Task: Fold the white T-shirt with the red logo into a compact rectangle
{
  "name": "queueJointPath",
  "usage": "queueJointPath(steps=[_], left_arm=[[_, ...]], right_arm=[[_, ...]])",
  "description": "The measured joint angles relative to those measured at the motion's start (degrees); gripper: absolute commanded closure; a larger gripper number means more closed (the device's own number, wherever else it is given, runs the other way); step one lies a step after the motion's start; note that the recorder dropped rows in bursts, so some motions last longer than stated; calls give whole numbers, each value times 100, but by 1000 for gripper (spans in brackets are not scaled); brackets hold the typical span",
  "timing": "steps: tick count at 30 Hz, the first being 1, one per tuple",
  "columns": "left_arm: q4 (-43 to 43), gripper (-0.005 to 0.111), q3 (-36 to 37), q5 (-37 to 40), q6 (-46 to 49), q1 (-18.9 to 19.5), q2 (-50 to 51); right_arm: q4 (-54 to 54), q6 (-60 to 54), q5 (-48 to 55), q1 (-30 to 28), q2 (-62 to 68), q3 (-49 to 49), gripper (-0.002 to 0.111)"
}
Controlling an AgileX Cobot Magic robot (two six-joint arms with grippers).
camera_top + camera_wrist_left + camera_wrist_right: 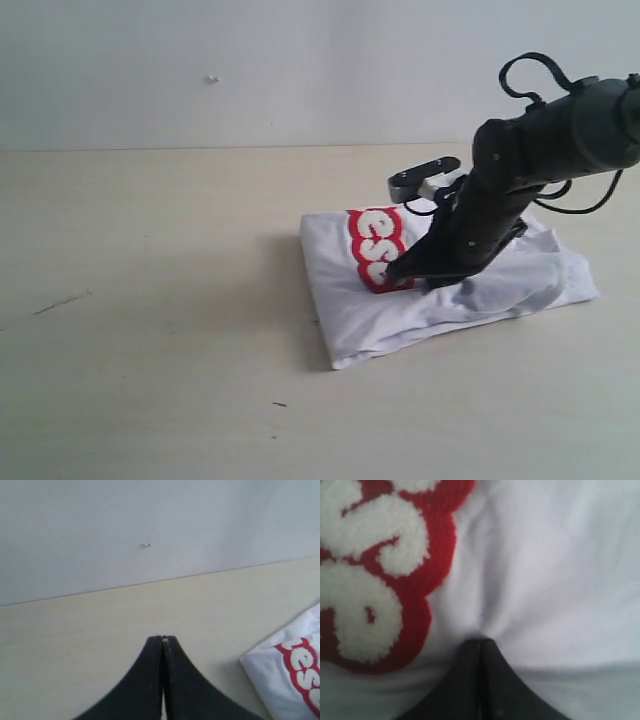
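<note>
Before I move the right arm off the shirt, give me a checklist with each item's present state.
1. Right hand shut: ok, tip down on the white T-shirt beside the red logo.
2. Cloth caught in the right hand: cannot tell; fabric puckers toward its tip.
3. Left hand clear of the shirt: ok, shut, over bare table.
4. Shirt a neat rectangle: not ok; the edge under the arm is rumpled.
5. Logo facing up: ok.
</note>
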State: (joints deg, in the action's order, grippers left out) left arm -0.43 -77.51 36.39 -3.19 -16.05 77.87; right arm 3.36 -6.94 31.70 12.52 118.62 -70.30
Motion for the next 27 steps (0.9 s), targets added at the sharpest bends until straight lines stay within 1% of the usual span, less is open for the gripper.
queueJointPath(steps=[6,10,14,18,21,23,26,27], left_arm=[[0,107,0,0,0,0,0],[-51,107,0,34,0,0,0],[-90,107,0,57,0,0,0],[-104,107,0,71,0,0,0],[-104,107,0,76,0,0,0],[-104,107,0,76,0,0,0],[-112,107,0,86,0,0,0],[-112,107,0,85,0,0,0]], right_arm=[[376,-36,-93,718,12,0,108],[444,181,-150,951,136,-157,108],[768,216,-117,1182,295,-433,108],[868,241,1,1434,380,-680,108],[894,349,158,1491,316,-711,107],[751,447,278,1491,168,-698,102],[389,739,330,1435,-264,-590,90],[260,855,330,1372,-440,-529,85]])
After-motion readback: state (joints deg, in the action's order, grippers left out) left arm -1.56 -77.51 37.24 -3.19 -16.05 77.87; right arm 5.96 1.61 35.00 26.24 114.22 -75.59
